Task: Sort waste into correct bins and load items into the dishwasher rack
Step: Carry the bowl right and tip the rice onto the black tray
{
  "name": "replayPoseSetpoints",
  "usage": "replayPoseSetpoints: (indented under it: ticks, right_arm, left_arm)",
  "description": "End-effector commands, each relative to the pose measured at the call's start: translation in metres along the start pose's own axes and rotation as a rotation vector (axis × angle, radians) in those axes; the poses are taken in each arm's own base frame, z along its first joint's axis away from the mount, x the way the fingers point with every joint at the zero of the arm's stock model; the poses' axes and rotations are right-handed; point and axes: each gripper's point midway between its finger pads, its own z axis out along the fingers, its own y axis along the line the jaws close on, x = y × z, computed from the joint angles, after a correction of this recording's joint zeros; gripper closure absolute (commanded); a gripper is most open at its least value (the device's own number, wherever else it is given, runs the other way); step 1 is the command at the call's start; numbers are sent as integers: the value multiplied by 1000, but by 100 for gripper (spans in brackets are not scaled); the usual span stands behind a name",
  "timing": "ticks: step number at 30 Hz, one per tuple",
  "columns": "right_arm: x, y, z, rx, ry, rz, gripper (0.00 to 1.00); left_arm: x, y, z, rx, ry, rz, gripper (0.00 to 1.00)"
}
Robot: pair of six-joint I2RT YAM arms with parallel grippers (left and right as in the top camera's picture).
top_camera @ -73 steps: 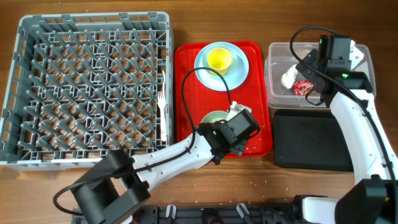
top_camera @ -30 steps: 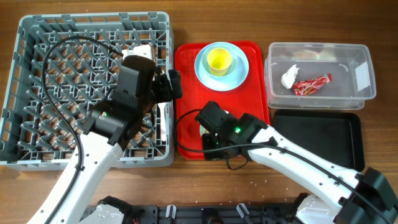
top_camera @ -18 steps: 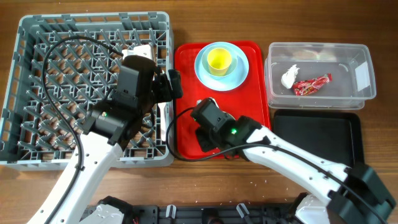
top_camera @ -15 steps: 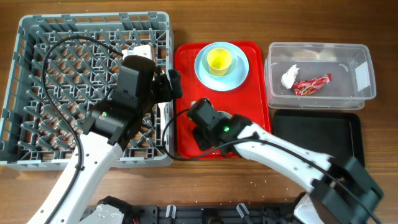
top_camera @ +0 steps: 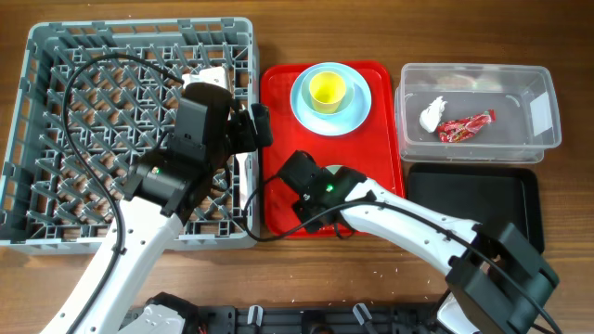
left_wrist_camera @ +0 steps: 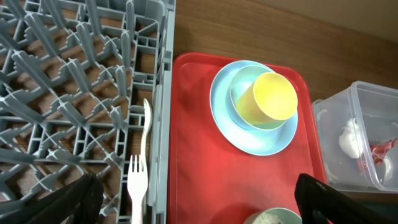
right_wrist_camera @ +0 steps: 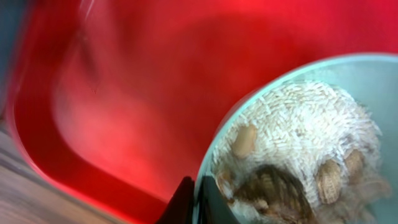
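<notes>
overhead: on the wooden table [top_camera: 390,28], the left gripper [top_camera: 260,126] is hanging wide open over the large grey plastic lattice rack's [top_camera: 139,26] right wall. left wrist: a white plastic fork [left_wrist_camera: 133,186] is lying inside, lengthwise near-far, tines far. right wrist: the right gripper [right_wrist_camera: 196,202] is pinching a pale mint-green round bowl's [right_wrist_camera: 354,65] rim on the flat red tray [right_wrist_camera: 124,93].

We note two matching arms: left arm [top_camera: 130,241], right arm [top_camera: 418,223], smooth white tubular links, boxy black housings at joints. Small green light [top_camera: 155,171] on left wrist housing, same [top_camera: 327,188] on right. Thin black cable [top_camera: 93,61] loops off left arm, second cable [top_camera: 247,206] curls beside right. Left gripper fingers [left_wrist_camera: 74,199] matt black, blunt
</notes>
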Motion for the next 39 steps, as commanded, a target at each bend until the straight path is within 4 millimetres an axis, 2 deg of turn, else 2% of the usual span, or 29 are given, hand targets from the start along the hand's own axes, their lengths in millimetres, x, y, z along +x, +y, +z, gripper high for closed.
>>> replayPoseSetpoints:
  ticks: [1, 2, 4, 8, 9, 13, 18, 22, 24, 27, 30, 33, 35, 39]
  right_arm:
    - [-24, -12, -56, 33, -139, 103, 96]
    - [-25, -22, -78, 37, -171, 128, 96]
    - [-17, -59, -114, 67, -229, 313, 95]
    - [-2, -126, -165, -67, -345, 582, 96]
    - [7, -144, -170, -88, -360, 636, 96]
    - [30, -177, -172, -224, -396, 741, 96]
    - [39, -191, -170, -587, -566, 863, 96]
    - [52, -211, -169, -780, -777, 934, 96]
    - [62, -222, -170, -827, -890, 944, 96]
    - [88, -245, -173, -850, -1038, 1028, 96]
    - [103, -258, -181, -844, -1121, 1080, 96]
    - [106, -261, -191, -861, -1171, 1056, 96]
    - [104, -256, -202, -956, -1182, 1059, 96]
    - [104, -259, -204, -978, -1167, 1083, 96]
  left_arm:
    - [-7, -1, -4, 7, -21, -1, 0]
    - [-7, -1, -4, 7, -21, -1, 0]
    - [-7, -1, -4, 7, -21, -1, 0]
    - [-7, -1, -4, 7, -21, -1, 0]
    - [-7, -1, -4, 7, -21, -1, 0]
    - [-7, -1, -4, 7, -21, -1, 0]
    - [-7, -1, -4, 7, -21, -1, 0]
    - [-7, -1, -4, 7, -21, -1, 0]
    - [-7, -1, -4, 7, -21, -1, 0]
    - [-7, -1, -4, 7, -21, -1, 0]
    - [-7, -1, -4, 7, -21, -1, 0]
    - [-7, -1, -4, 7, -21, -1, 0]
    - [-7, -1, -4, 7, -21, -1, 0]
    - [-7, -1, -4, 7, -21, -1, 0]
